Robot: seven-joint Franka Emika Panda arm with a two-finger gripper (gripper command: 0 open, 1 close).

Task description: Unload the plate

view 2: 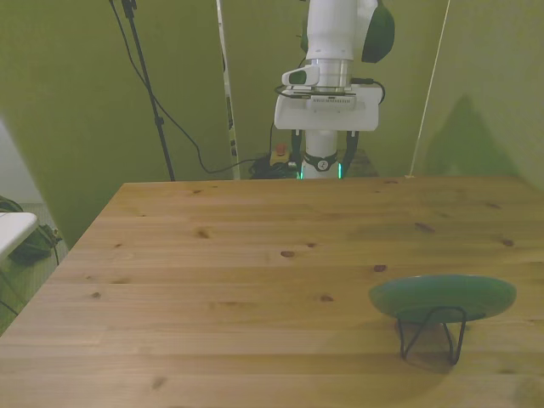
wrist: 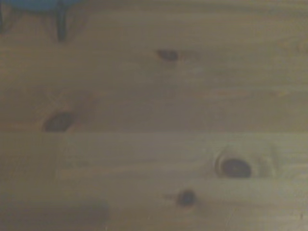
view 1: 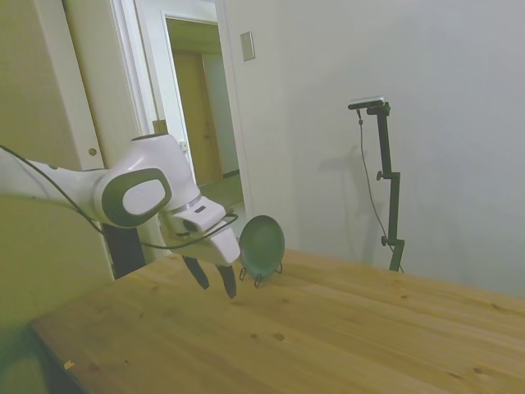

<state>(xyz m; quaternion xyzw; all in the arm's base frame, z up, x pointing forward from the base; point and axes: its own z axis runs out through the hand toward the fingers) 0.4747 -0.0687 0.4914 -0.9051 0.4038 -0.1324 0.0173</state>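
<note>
The plate [view 1: 262,245] is a small round dark green-grey dish, standing almost upright in a thin black wire stand [view 1: 259,277] near the table's far edge in the side view. In the front view the plate [view 2: 442,297] sits on the wire stand [view 2: 432,333] at the front view's near right. My gripper [view 1: 216,286] hangs above the wood a short way from the plate, apart from it, open and holding nothing. From the front, the gripper [view 2: 323,163] is over the table's far edge. The blurred wrist view catches only a strip of the plate [wrist: 38,4].
The wooden table [view 2: 255,255] spreads between gripper and plate, marked only by dark knots [wrist: 235,167]. A white wall stands close behind the plate in the side view. Cables and thin poles [view 2: 225,85] stand beyond the far edge.
</note>
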